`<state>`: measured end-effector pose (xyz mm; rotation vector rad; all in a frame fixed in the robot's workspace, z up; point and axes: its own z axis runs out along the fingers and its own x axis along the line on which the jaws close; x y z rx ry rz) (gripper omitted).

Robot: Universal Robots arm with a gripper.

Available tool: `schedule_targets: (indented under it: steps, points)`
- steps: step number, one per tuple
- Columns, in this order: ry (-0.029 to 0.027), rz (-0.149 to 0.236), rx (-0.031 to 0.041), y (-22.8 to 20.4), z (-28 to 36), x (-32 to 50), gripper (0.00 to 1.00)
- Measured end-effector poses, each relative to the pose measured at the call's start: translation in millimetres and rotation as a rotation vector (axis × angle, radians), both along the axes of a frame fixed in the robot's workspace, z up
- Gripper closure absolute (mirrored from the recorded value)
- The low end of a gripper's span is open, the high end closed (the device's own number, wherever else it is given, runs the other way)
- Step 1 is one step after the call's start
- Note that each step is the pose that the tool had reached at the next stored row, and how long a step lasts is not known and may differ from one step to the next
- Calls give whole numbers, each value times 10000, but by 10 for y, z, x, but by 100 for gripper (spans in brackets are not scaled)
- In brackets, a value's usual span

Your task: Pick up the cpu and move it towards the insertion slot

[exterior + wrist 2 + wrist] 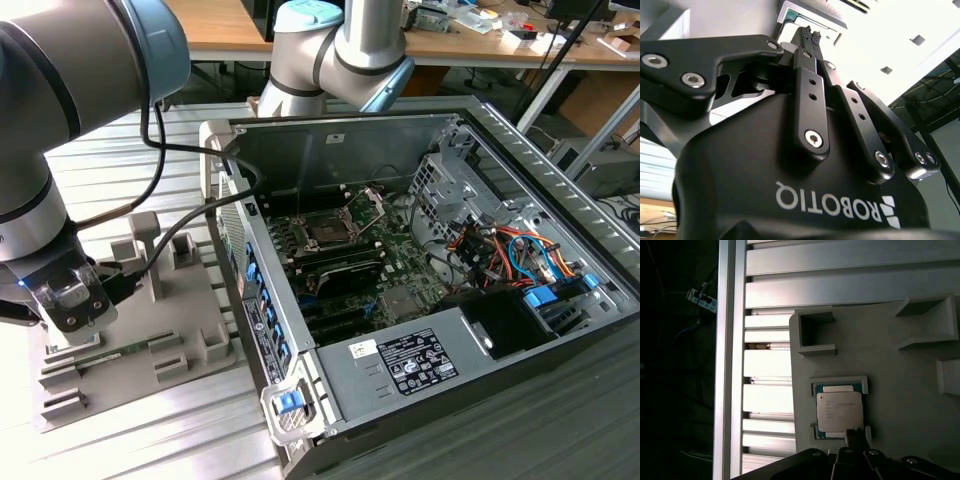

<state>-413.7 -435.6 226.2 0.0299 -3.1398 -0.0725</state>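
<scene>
Cpu (839, 411) lies flat at the tips of the clenched, empty claw (809, 34), kept square by the raised corners of its grey fixture plate (890, 350), while the insertion slot (327, 232) sits well apart from the claw, bracket lifted.
</scene>
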Motion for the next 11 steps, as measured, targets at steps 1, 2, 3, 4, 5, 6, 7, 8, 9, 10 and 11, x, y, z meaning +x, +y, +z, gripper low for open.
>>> schedule_targets:
  steps: [1, 2, 3, 4, 5, 6, 7, 8, 9, 10, 11]
  points:
    - [0, 1, 0, 0, -3, -2, 89]
    - [-2, 2, 1, 2, -6, -6, 89]
    - [-2, 6, 0, 4, -8, -11, 89]
    - [-1, 19, -1, 6, -10, -20, 89]
    - [-1, 44, -2, 12, -13, -30, 89]
    - [0, 65, -4, 17, -13, -35, 89]
    - [1, 81, -4, 21, -14, -40, 89]
    - [0, 104, -5, 25, -17, -42, 89]
    - [0, 132, -8, 31, -19, -43, 89]
    - [-1, 212, -13, 43, -22, -43, 89]
    - [-1, 251, -15, 45, -23, -42, 89]
